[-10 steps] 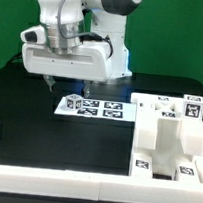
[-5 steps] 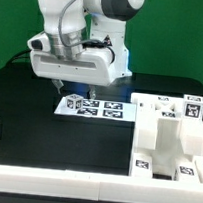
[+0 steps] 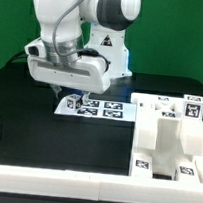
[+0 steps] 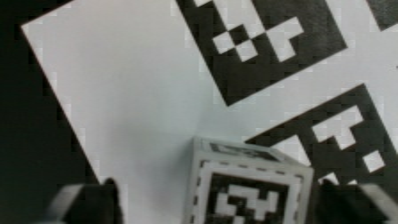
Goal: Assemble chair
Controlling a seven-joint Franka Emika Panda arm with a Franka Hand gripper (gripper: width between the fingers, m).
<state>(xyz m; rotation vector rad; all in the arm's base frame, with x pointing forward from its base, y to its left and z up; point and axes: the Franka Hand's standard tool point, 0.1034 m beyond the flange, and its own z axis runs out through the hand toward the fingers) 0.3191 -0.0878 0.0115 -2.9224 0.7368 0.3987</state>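
My arm has lowered at the exterior view's left; my tool [image 3: 64, 90] is open around a small tagged chair piece [image 4: 254, 183] on the marker board [image 3: 97, 108] on the desk [image 3: 76, 137].

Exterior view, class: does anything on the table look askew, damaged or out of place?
Nothing stands out. The chair parts sit grouped at the exterior view's right, and the marker board lies flat on the black table under the gripper.
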